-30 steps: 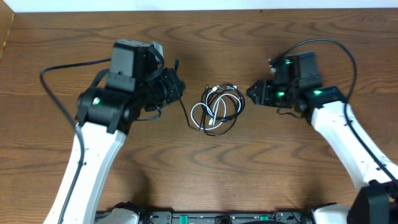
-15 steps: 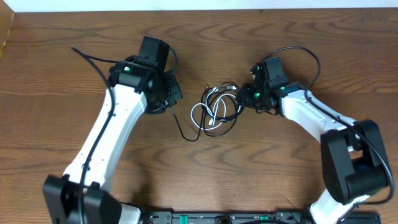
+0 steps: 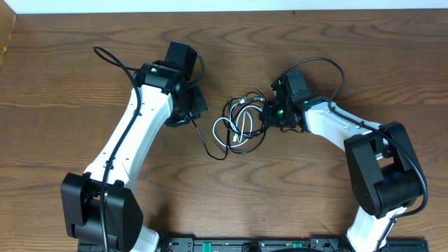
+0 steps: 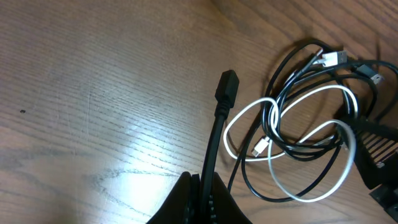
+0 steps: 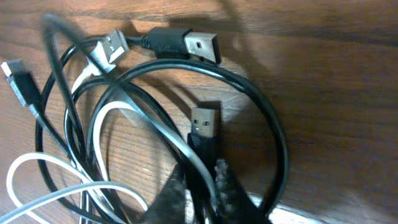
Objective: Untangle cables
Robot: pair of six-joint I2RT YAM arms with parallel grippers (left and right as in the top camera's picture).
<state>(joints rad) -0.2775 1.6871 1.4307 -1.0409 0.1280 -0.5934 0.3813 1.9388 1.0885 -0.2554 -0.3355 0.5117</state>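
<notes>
A tangle of black and white cables (image 3: 241,124) lies mid-table. My left gripper (image 3: 192,106) sits just left of it, shut on a black cable (image 4: 216,134) whose plug end sticks out past the fingers; the cable trails in a loop (image 3: 210,147) down to the tangle. My right gripper (image 3: 269,115) is at the tangle's right edge, shut on a black USB cable (image 5: 202,140) just behind its plug. In the right wrist view, black loops (image 5: 261,118), a white cable (image 5: 37,168) and other USB plugs (image 5: 186,43) surround it.
The wooden table (image 3: 315,189) spreads around the tangle. The left arm's own black supply cable (image 3: 112,59) arcs over the table at upper left. The right arm's cable (image 3: 329,66) arcs behind the right wrist.
The right gripper has moved left into the tangle's right edge and closed on a black cable. The left arm has come down, with its black cable trailing toward the tangle.
</notes>
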